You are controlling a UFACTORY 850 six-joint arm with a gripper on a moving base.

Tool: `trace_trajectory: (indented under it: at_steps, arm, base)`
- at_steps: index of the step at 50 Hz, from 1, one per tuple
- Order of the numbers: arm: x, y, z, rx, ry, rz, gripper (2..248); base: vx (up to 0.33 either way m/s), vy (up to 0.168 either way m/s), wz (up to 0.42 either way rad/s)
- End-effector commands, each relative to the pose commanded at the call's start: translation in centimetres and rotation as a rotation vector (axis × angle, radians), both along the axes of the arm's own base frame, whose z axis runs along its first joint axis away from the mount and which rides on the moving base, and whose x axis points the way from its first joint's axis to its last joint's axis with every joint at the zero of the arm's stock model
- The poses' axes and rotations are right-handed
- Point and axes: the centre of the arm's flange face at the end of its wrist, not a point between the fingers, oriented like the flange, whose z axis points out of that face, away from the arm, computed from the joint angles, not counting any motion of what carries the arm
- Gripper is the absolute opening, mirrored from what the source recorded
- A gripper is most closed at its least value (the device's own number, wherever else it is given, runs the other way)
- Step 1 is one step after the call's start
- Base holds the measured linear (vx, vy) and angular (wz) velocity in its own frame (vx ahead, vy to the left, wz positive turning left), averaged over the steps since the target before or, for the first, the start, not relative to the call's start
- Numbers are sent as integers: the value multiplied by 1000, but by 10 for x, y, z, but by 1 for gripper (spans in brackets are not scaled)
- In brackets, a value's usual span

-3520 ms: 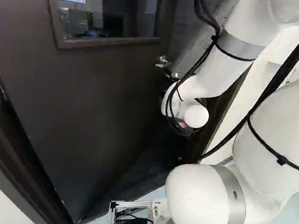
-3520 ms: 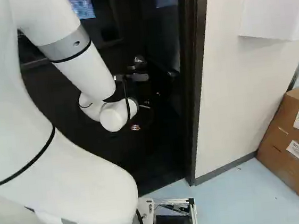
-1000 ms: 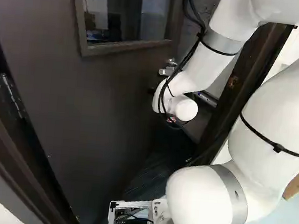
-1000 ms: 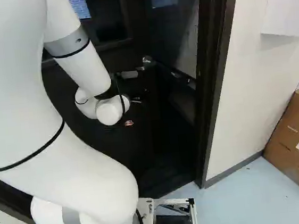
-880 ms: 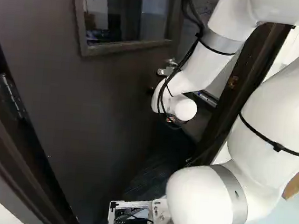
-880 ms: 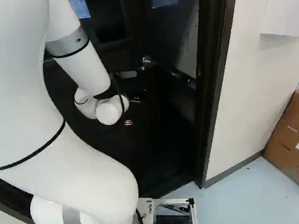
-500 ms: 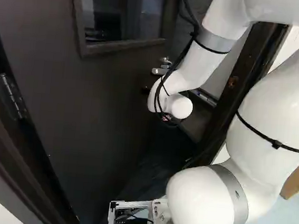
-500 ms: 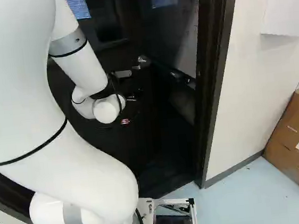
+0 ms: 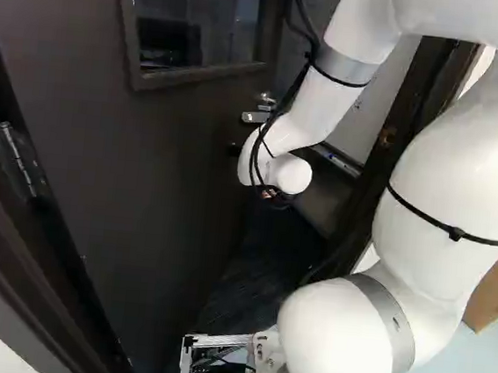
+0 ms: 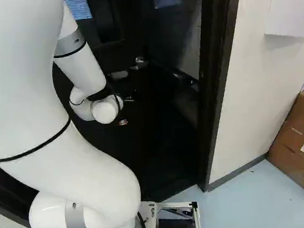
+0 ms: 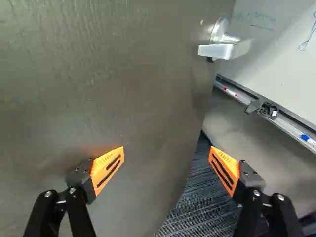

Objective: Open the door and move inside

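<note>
The dark door (image 9: pixel 161 187) stands part way open, swung away from its frame (image 10: pixel 219 79). My gripper (image 9: pixel 276 198), mostly hidden behind the wrist in the left base view, is low by the door's free edge, below the lever handle (image 9: pixel 256 117). In the wrist view the gripper (image 11: pixel 167 154) is open, its orange-padded fingers wide apart. One finger is close to the door face (image 11: pixel 113 89), perhaps touching; the other is past the free edge, over the opening. The silver handle (image 11: pixel 219 50) is ahead of the gripper, not held.
Through the opening are dark carpet (image 11: pixel 197 197) and a whiteboard (image 11: pixel 281 59) with markers on its tray. The hinge (image 9: pixel 17 162) is at the left. A cardboard box (image 10: pixel 302 147) stands by the white wall (image 10: pixel 246 82) to the right.
Earlier the base moved, shifting the whole scene; over the last second the frame has stayed put. The door has swung further open, and the arm has moved left and forward with it.
</note>
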Motion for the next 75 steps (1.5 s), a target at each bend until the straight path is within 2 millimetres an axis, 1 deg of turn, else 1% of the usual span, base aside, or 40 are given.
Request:
trace_trajectory:
  at_steps: [75]
  arm:
    - [33,96,-2,4,-12,192,247]
  base:
    - [0,0,0]
